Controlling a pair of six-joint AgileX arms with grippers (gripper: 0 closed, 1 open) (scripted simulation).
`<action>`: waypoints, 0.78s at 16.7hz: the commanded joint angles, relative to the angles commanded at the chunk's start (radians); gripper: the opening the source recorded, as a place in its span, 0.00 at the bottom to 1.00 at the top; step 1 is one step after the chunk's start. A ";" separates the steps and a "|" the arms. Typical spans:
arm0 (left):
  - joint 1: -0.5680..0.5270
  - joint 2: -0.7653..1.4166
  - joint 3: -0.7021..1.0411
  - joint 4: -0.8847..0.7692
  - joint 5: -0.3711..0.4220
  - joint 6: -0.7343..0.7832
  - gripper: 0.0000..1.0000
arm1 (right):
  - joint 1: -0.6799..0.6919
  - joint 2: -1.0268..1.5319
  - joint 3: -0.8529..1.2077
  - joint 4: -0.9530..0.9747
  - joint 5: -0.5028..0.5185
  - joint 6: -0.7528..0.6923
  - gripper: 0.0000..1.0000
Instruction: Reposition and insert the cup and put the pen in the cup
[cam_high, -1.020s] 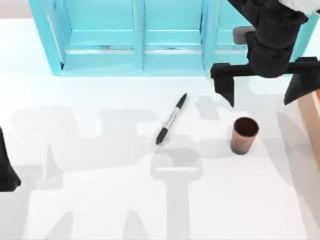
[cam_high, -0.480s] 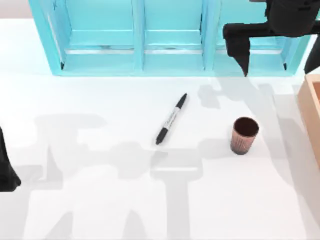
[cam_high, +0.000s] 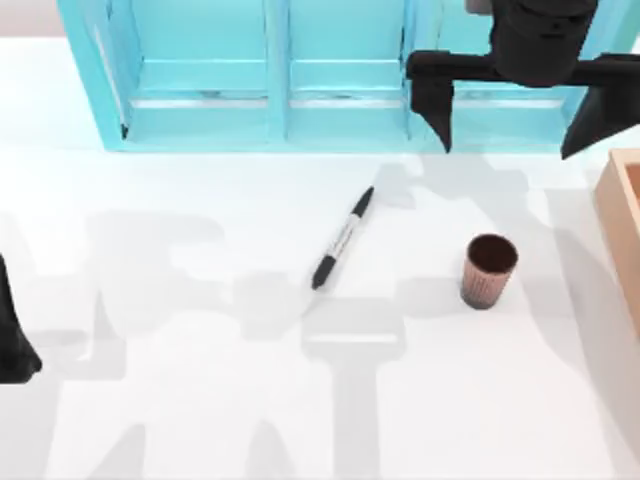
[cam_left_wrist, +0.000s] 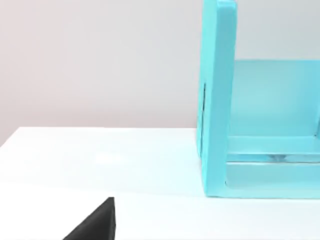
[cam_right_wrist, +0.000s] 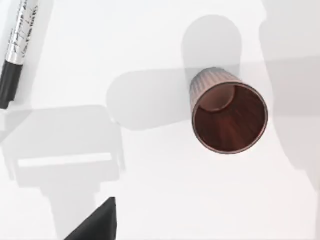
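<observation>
The cup (cam_high: 489, 270) is a reddish-brown ribbed tumbler standing upright, mouth up, on the white table right of centre; in the right wrist view I look down into the cup (cam_right_wrist: 229, 117). The pen (cam_high: 342, 238), black with a pale grey barrel, lies flat and slanted to the cup's left, apart from it, and one end of the pen (cam_right_wrist: 17, 47) shows in the right wrist view. My right gripper (cam_high: 512, 120) hangs wide open high above the table, farther back than the cup, holding nothing. My left gripper (cam_high: 14, 350) is parked at the left edge.
A turquoise shelf unit (cam_high: 270, 80) with several compartments runs along the back of the table; its side wall (cam_left_wrist: 217, 100) shows in the left wrist view. A wooden box (cam_high: 625, 230) stands at the right edge. The arms' shadows fall across the white tabletop.
My right gripper has moved from just behind the cup towards the shelf, then shifted a little left. The cup, pen and left arm have not moved.
</observation>
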 joint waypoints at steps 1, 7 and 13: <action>0.000 0.000 0.000 0.000 0.000 0.000 1.00 | 0.012 0.025 -0.008 0.044 -0.015 0.049 1.00; 0.000 0.000 0.000 0.000 0.000 0.000 1.00 | 0.085 0.185 -0.069 0.363 -0.114 0.402 1.00; 0.000 0.000 0.000 0.000 0.000 0.000 1.00 | 0.109 0.234 -0.090 0.461 -0.144 0.498 1.00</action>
